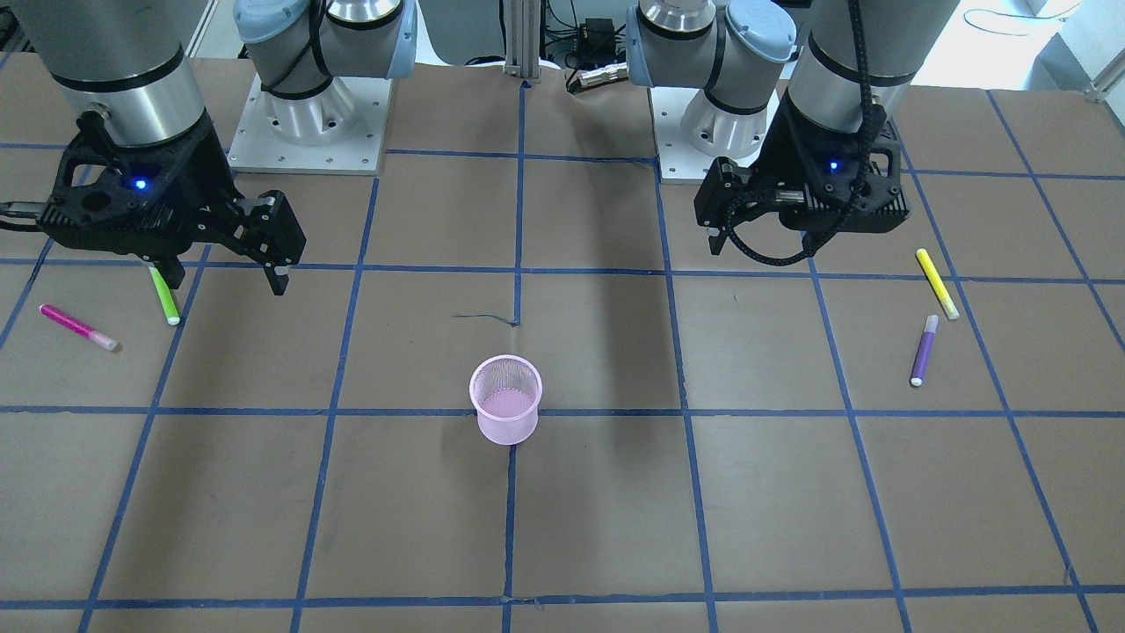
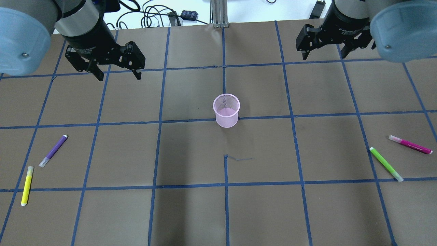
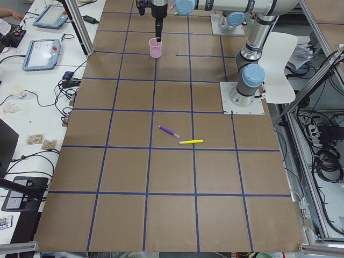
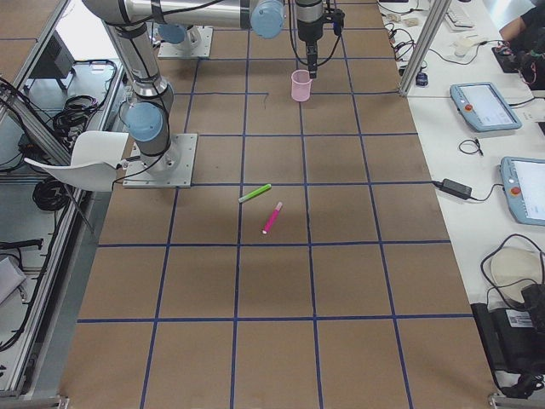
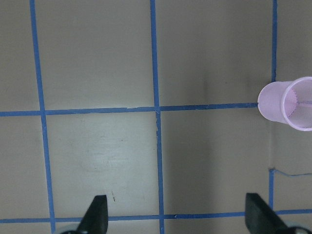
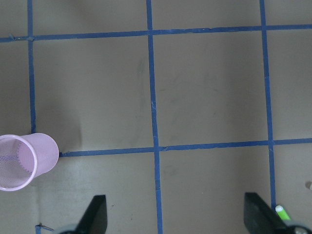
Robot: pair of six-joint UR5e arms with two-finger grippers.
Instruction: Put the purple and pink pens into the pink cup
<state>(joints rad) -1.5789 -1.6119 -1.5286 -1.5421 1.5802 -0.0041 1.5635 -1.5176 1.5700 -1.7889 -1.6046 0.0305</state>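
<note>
Purple pen [image 2: 53,150], untouched — left tool [image 2: 119,77] well apart

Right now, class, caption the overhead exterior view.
Left gripper and right gripper open, pink cup empty, purple pen and pink pen far apart.

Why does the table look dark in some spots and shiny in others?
Overhead view: soft dark bands lie across the table near the cup, probably shadows. Left wrist view: a pale patch on the table is glare from the lights, and it gets darker toward the cup.
</note>
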